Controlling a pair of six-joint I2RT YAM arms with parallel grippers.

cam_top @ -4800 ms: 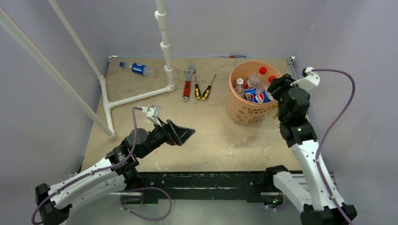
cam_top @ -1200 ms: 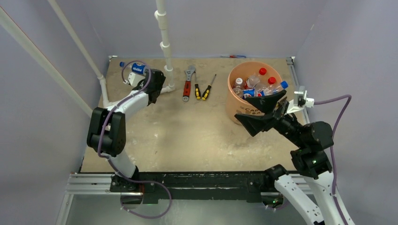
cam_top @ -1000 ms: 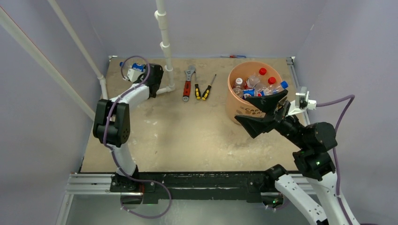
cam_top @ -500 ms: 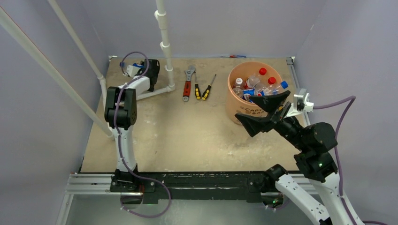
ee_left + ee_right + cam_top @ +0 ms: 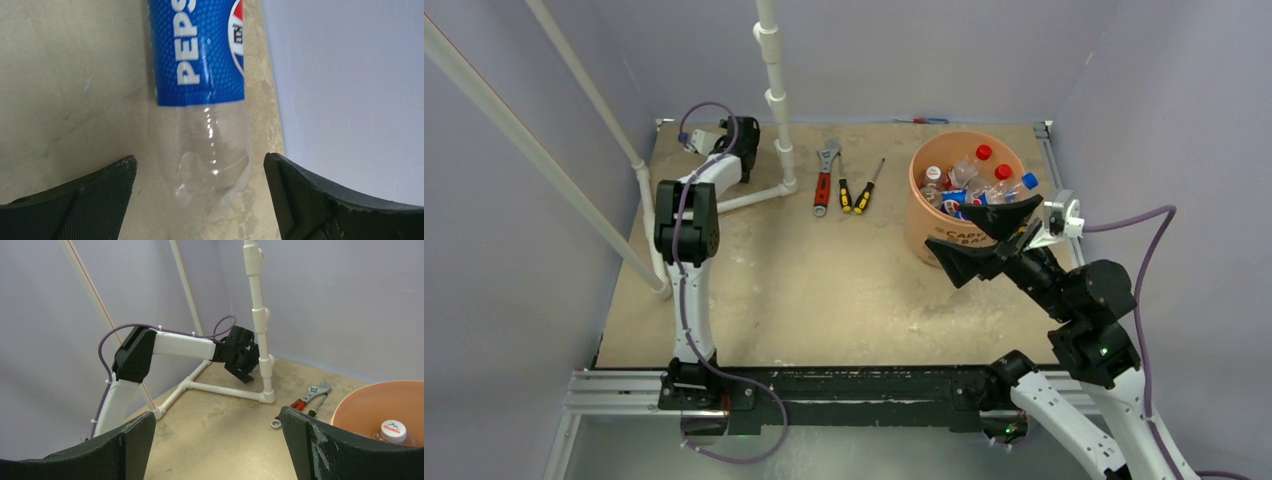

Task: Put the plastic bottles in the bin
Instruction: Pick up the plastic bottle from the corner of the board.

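Left end effector (image 5: pixel 199 165), now farther out, open astride Pepsi bottle (image 5: pixel 200 55) (long axis along wall (image 5: pixel 350 75), base nearest)

The bin (image 5: pixel 927 232) holding bottles (image 5: pixel 969 182) stands right of the wrench (image 5: pixel 825 174).

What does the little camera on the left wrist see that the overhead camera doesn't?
Only the left wrist view: a Pepsi bottle lying on its side between the open fingers of the left gripper, beside the wall. The overhead view but not the left wrist view: the orange bin holding bottles, the wrench, the screwdrivers, and the open right gripper near the bin. Both: the sandy table and the left gripper.
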